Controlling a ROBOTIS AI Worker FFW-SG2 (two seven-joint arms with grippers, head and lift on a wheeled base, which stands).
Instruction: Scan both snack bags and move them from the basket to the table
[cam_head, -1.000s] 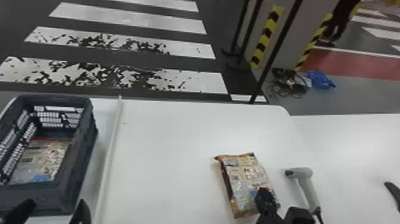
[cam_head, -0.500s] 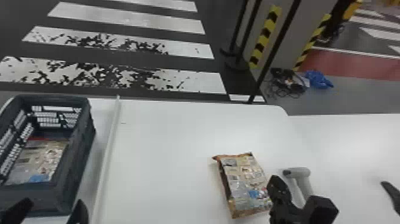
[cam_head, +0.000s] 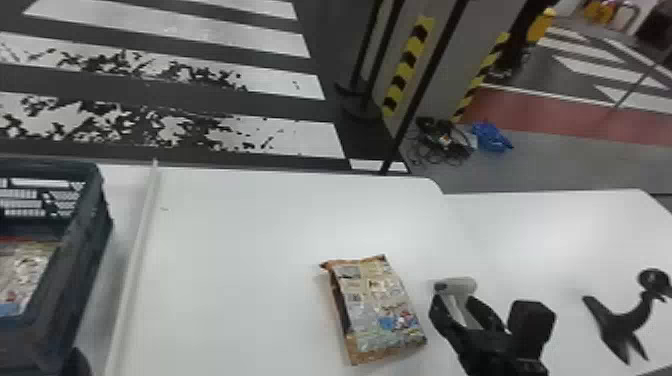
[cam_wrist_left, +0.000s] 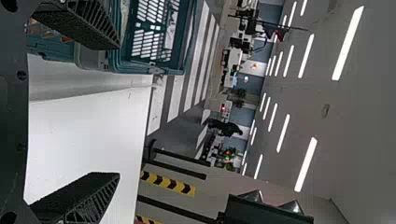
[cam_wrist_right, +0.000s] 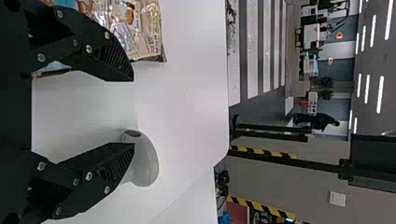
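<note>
Center right gripper (cam_wrist_right: 133, 112) with spread fingers squarely over handle (cam_head: 461, 311) of handheld scanner (cam_head: 461, 286), then close, avoid bumping snack bag (cam_head: 377, 310) on table (cam_head: 225, 275), leave left gripper (cam_wrist_left: 116, 111), likewise with spread fingers, near basket (cam_head: 90, 240) with second snack bag (cam_head: 24, 272).
</note>
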